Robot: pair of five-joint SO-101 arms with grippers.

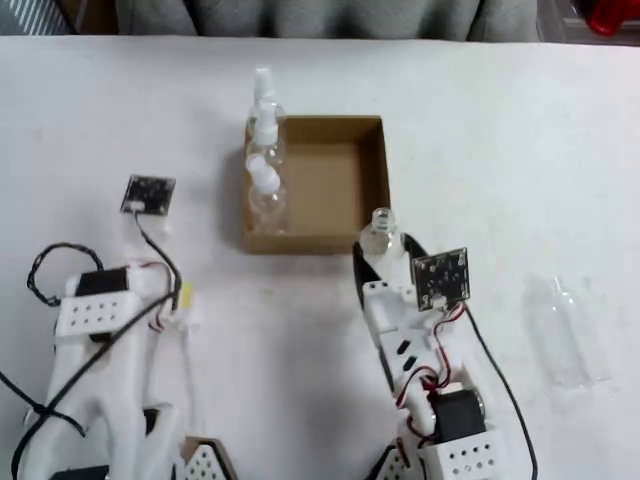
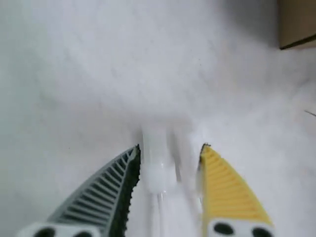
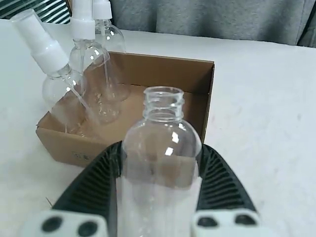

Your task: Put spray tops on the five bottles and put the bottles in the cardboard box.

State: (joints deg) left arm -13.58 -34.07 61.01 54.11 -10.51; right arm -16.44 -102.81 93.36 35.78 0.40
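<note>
My right gripper [image 1: 381, 252] [image 3: 160, 148] is shut on a clear bottle [image 1: 381, 230] [image 3: 162, 143] with an open neck, held upright just in front of the cardboard box's [image 1: 335, 190] [image 3: 163, 74] near right corner. Three bottles with white spray tops [image 1: 266, 160] [image 3: 84, 59] stand along the box's left side. At the left of the table, my left gripper [image 1: 184, 305] [image 2: 170, 148] is low over the surface, its grey and yellow fingers open around a white spray top [image 1: 188, 322] [image 2: 156, 163] whose thin tube trails back toward the arm.
One more clear bottle without a top [image 1: 567, 330] lies on its side at the right of the table. A corner of the box [image 2: 296, 22] shows in the left wrist view. Grey curtains hang behind the table's far edge.
</note>
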